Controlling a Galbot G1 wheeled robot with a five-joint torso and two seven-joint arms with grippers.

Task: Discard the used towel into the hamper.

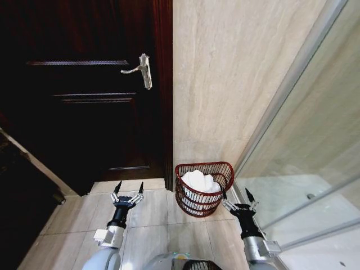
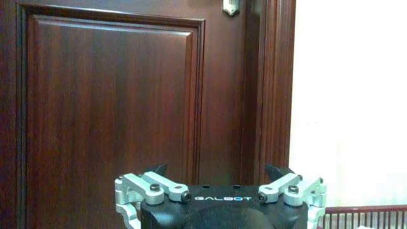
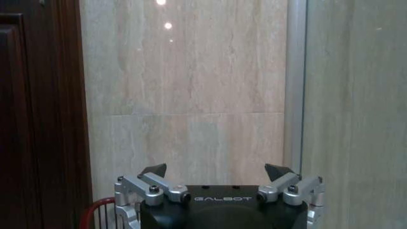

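Observation:
The hamper (image 1: 205,169) is a small round reddish-brown basket of thin bars, standing on the floor against the stone wall. A crumpled white towel (image 1: 199,181) lies inside it. My left gripper (image 1: 129,187) hangs open to the left of the hamper, over the floor tiles, holding nothing. My right gripper (image 1: 237,194) is open too, just right of the hamper's rim and empty. In the left wrist view my left gripper (image 2: 216,170) faces the dark door, with the hamper rim (image 2: 362,209) at the picture's edge. In the right wrist view my right gripper (image 3: 216,170) faces the wall, the hamper rim (image 3: 95,208) beside it.
A dark wooden door (image 1: 84,95) with a metal handle (image 1: 143,70) stands shut behind the left arm. A beige stone wall (image 1: 225,84) rises behind the hamper. A glass shower partition (image 1: 304,140) runs along the right. Beige floor tiles (image 1: 152,219) lie in front.

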